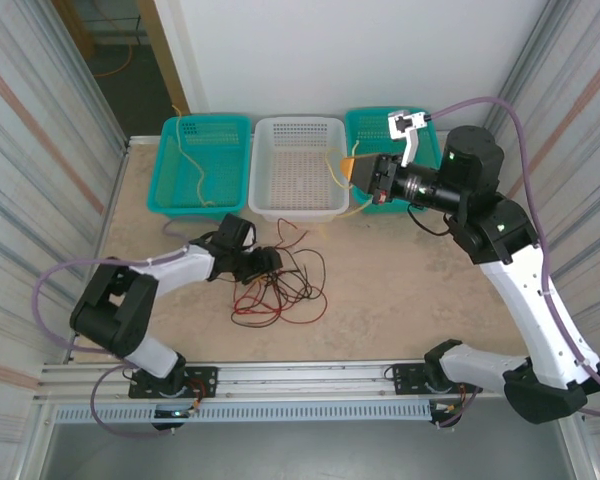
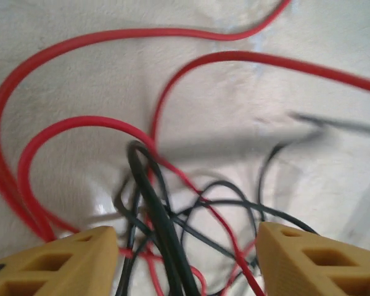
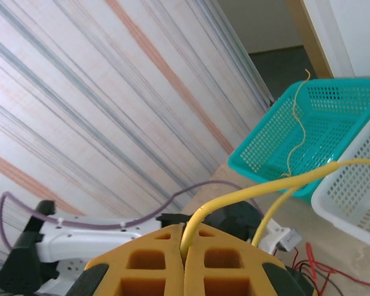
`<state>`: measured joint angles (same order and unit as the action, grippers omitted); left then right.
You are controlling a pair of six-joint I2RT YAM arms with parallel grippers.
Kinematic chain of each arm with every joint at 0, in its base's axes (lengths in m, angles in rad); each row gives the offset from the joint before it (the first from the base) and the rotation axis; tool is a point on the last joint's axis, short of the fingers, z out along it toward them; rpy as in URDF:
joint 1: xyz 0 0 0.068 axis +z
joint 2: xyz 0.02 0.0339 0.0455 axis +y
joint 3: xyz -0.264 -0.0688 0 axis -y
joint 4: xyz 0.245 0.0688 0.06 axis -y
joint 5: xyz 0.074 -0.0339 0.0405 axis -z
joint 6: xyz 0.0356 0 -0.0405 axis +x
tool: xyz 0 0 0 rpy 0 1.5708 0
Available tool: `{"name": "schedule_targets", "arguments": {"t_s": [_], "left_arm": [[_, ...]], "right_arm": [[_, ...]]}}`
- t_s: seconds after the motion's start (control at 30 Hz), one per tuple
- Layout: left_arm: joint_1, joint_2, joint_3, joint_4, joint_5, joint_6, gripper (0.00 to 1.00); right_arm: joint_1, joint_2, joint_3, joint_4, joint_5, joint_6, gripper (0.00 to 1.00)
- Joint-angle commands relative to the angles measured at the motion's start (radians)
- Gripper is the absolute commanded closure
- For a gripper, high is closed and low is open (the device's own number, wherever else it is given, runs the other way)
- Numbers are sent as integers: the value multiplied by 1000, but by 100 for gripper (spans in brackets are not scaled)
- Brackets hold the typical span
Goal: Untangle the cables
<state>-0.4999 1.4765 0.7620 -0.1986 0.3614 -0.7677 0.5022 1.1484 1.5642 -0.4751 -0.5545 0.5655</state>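
Observation:
A tangle of thin red and black cables lies on the table in front of the left arm. My left gripper is low over its left part. In the left wrist view that gripper is open, and black cables and red cables run between its yellow fingers without being clamped. My right gripper hangs raised by the white basket's right rim, shut on a yellow cable. In the right wrist view, the yellow cable comes out from between the shut fingertips.
Three baskets stand along the back wall: a teal basket with a pale yellow cable in it, a white basket, and a second teal basket behind the right gripper. The right wrist view shows the left teal basket and the white basket.

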Motion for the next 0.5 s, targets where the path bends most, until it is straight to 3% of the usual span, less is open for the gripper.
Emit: {"name": "schedule_targets", "arguments": {"t_s": [0.0,0.2,0.33,0.47], "left_arm": [[-9,-169,66,-156,-80,96,29],[-14,-370,213,-366,-206,320,27],[-97,-517,256,-233,-155,524,23],[-177,-561,281,-83,-97,716,18]], "right_arm": [[-2,19,-11,5,-6,10,100],[14,35,-13,-8,-4,0,100],[41,54,4,-10,-36,-4,100],[78,80,37,-15,-54,-9,100]]}}
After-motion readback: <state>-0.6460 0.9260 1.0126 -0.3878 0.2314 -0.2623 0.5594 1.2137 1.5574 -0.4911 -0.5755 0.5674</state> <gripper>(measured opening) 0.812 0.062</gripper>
